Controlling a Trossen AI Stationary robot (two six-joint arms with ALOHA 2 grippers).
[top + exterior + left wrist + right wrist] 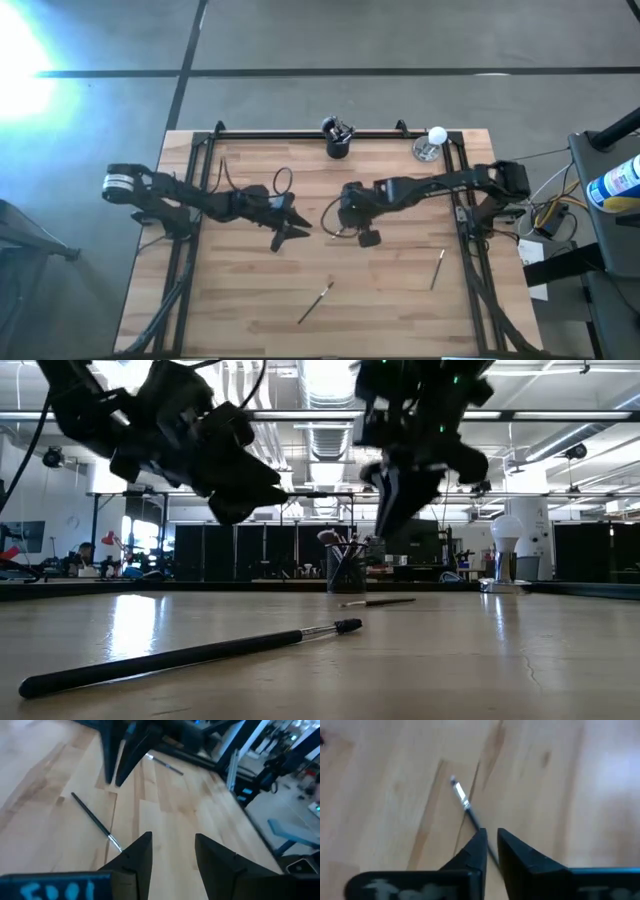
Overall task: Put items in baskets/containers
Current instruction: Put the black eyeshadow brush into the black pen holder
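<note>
Lying flat: thin brush point(315, 302) | dark handle | silvery ferrule

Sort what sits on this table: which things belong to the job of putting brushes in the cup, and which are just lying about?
Belongs to the job:
- loose brush near the table's front
- second loose brush
- black cup, already holding brushes

Just lying about:
- shiny dish with white ball

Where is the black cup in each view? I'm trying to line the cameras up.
High view: the black cup stands at the middle of the table's far edge.
Low view: it stands in the centre background.
Left wrist view: not in it.
Right wrist view: not in it.
Shared landmark: the white ball, right of the cup in the high and low views.
</note>
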